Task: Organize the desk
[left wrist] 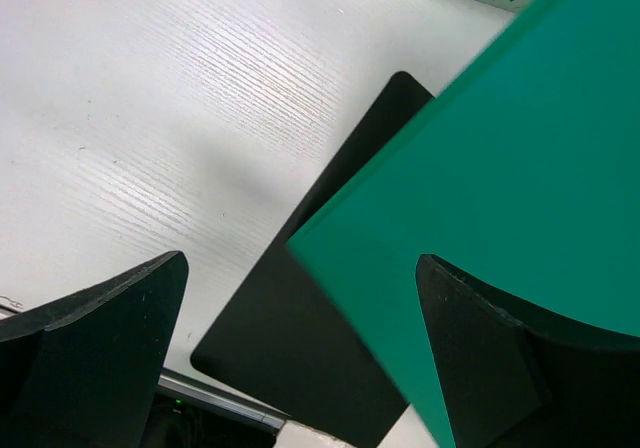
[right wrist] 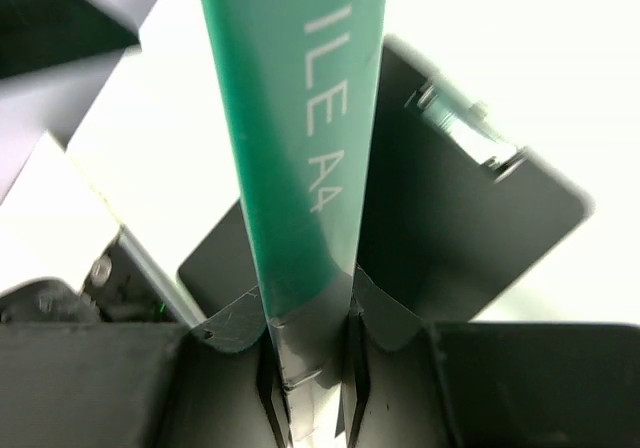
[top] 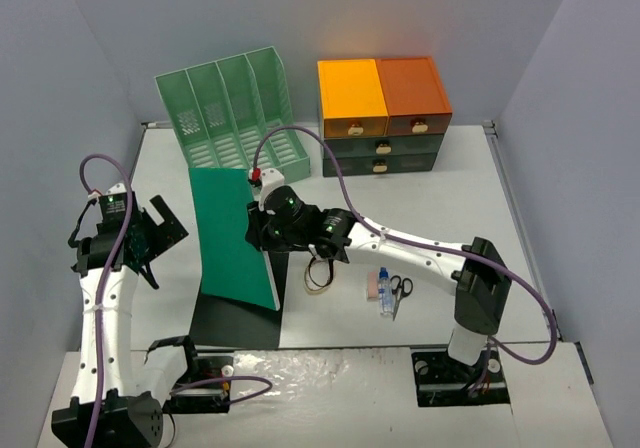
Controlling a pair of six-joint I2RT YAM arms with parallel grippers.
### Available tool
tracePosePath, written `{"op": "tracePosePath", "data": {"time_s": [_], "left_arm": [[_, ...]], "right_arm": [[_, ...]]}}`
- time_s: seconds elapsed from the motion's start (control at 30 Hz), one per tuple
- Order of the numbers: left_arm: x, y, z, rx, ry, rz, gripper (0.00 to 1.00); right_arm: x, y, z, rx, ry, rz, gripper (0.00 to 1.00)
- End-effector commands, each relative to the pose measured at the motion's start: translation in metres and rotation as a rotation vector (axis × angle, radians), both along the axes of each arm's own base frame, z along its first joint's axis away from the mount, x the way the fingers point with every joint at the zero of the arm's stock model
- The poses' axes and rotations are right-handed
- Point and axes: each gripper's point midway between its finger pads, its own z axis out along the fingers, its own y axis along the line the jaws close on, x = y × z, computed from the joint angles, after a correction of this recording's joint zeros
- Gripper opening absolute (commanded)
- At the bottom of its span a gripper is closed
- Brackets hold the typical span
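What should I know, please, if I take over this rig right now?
Right end effector: shut on the spine of the green folder, holding it on edge over the black sheet.
Left end effector: open, holding nothing, beside the folder's left face.
The file rack and the drawer cabinet stand at the far side of the desk. The rack's slots look empty.
Done: folder picked up.
Left: slot the folder into the rack. Then deal with the black sheet, the scissors, the small bottle and the rubber band, all loose on the desk.
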Motion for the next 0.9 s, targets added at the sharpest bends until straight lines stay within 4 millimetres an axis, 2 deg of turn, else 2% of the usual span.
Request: {"op": "tracePosePath", "data": {"time_s": [0.0, 0.2, 0.23, 0.37, 0.57, 0.67, 0.83, 0.87], "left_arm": [[-0.002, 0.003, 0.013, 0.024, -0.028, 0.007, 0.97], [-0.005, 0.001, 0.008, 0.033, -0.013, -0.001, 0.97], [-0.005, 0.001, 0.007, 0.032, -0.014, -0.004, 0.97], [-0.005, -0.003, 0.000, 0.029, -0.004, -0.016, 0.97], [-0.002, -0.007, -0.003, 0.027, 0.003, -0.038, 0.97], [0.001, -0.004, -0.003, 0.050, 0.006, -0.037, 0.97], [0.003, -0.005, -0.003, 0.067, 0.018, -0.054, 0.97], [0.003, -0.005, -0.003, 0.073, 0.020, -0.054, 0.97]], "right_arm": [[0.040, -0.032, 0.101, 0.074, -0.242, -0.151, 0.00], [0.061, -0.055, 0.153, 0.076, -0.385, -0.272, 0.00], [0.066, -0.059, 0.157, 0.059, -0.413, -0.293, 0.00], [0.083, -0.064, 0.196, 0.065, -0.522, -0.362, 0.00], [0.115, -0.070, 0.239, 0.078, -0.666, -0.471, 0.00], [0.136, -0.076, 0.251, 0.100, -0.713, -0.503, 0.00], [0.186, -0.089, 0.242, 0.105, -0.738, -0.557, 0.00], [0.196, -0.088, 0.236, 0.105, -0.737, -0.556, 0.00]]}}
